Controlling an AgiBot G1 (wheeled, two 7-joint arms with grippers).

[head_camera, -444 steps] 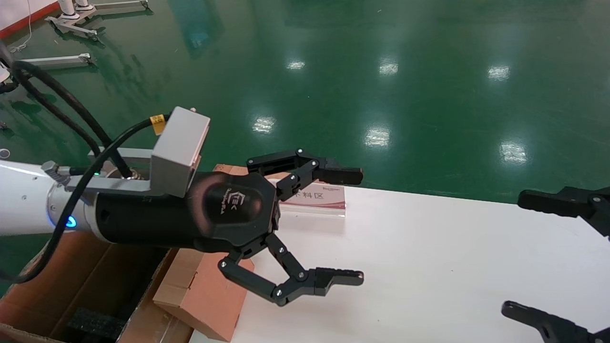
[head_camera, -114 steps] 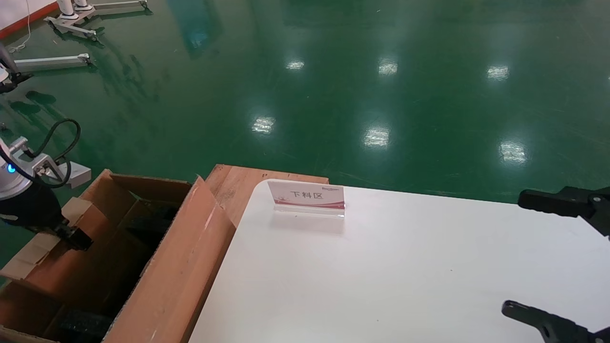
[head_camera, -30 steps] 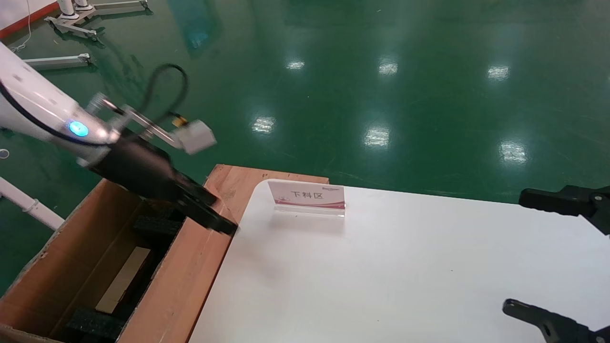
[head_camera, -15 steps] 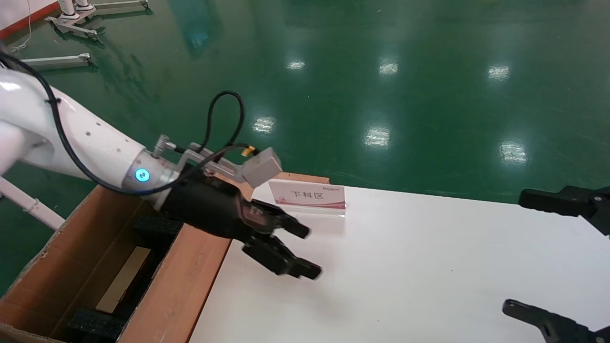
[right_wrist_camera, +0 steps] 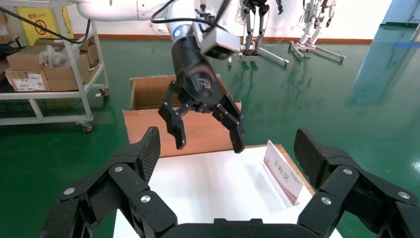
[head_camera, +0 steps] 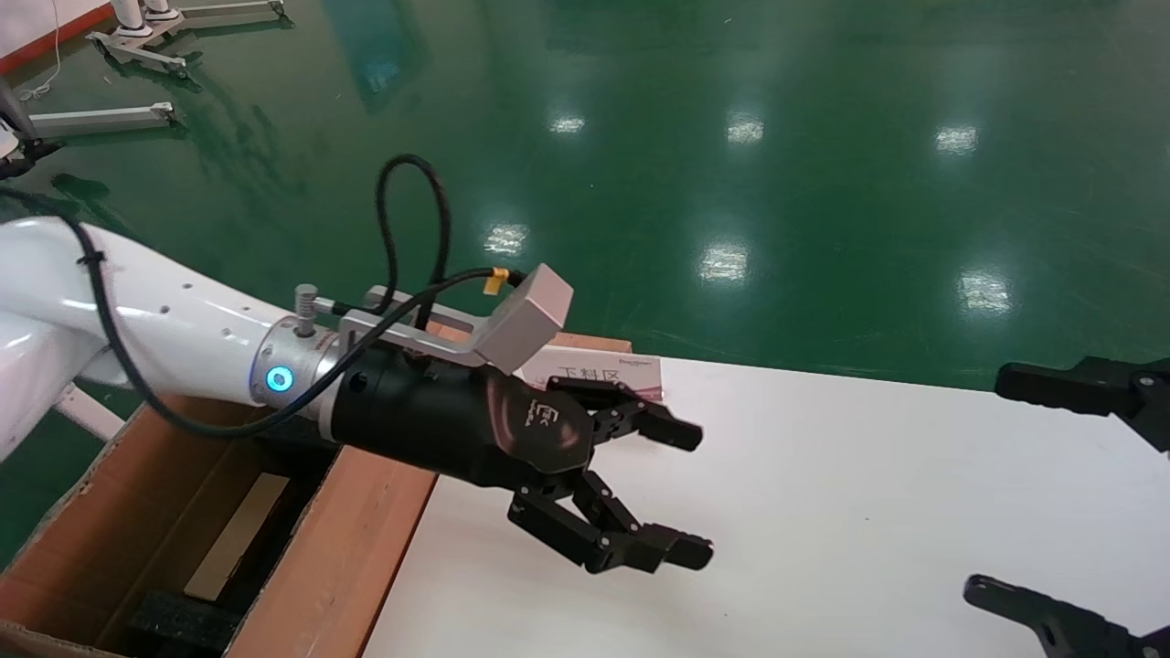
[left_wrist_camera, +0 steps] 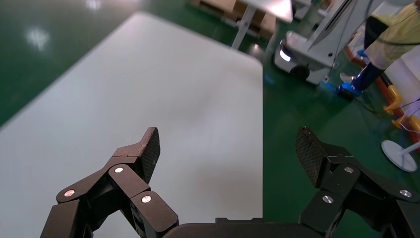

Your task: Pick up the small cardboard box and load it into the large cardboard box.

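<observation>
The large cardboard box [head_camera: 356, 539] stands open off the table's left edge, with black foam [head_camera: 178, 621] at its bottom. The small cardboard box [head_camera: 233, 539] lies flat inside it between the foam blocks. My left gripper [head_camera: 690, 493] is open and empty, hovering over the white table [head_camera: 823, 512] to the right of the large box; in its own wrist view [left_wrist_camera: 228, 148] only bare table lies under it. It also shows in the right wrist view [right_wrist_camera: 209, 141]. My right gripper [head_camera: 987, 484] is parked open at the table's right edge.
A small red-and-white sign card [head_camera: 622, 373] stands at the table's far left corner, just behind my left gripper. It also shows in the right wrist view [right_wrist_camera: 282, 173]. Green floor surrounds the table. A shelf trolley [right_wrist_camera: 49, 74] with cartons stands beyond the large box.
My left arm has come lower over the table and turned its gripper, and its fingers have stayed open. The small box stays inside the large box. The right arm has not moved.
</observation>
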